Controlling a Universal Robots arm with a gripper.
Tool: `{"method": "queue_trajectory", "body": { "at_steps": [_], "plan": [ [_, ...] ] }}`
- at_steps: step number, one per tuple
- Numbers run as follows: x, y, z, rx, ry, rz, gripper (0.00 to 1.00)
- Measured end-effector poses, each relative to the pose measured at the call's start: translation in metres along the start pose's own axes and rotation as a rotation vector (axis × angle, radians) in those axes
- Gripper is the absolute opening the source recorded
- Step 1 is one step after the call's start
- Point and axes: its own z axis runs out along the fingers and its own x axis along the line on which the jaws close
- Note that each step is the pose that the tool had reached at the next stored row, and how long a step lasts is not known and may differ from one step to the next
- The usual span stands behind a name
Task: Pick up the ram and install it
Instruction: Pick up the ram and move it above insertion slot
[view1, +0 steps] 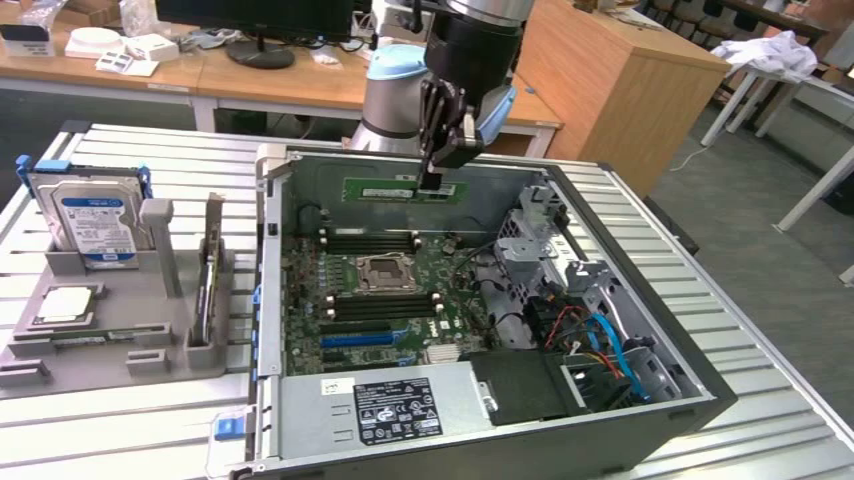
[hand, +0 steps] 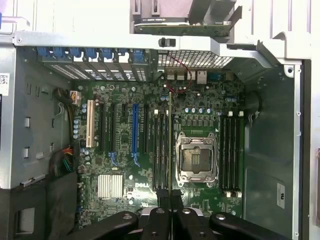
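Observation:
My gripper (view1: 431, 183) is shut on the ram (view1: 394, 189), a long green stick held level above the far end of the open computer case (view1: 274, 300). It hangs clear of the motherboard (view1: 400, 320). In the wrist view the ram (hand: 170, 145) appears edge-on as a thin line running out from my black fingers (hand: 162, 200). It lines up over the black memory slots (hand: 159, 145) beside the silver CPU socket (hand: 196, 157). A second set of slots (hand: 231, 150) lies on the socket's other side.
At the exterior view's left, a grey holder (view1: 120, 340) carries a blue-labelled hard drive (view1: 87, 215) and a small square silver chip (view1: 63, 305). Inside the case, a drive cage (view1: 534, 235) and coloured cables (view1: 601, 340) crowd the right side. The case walls rise around the board.

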Motion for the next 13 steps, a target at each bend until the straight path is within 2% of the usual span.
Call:
{"method": "queue_trajectory", "body": {
  "at_steps": [13],
  "plan": [
    [0.0, -0.0007, 0.019, 0.0003, 0.0, 0.0, 0.12]
  ]
}}
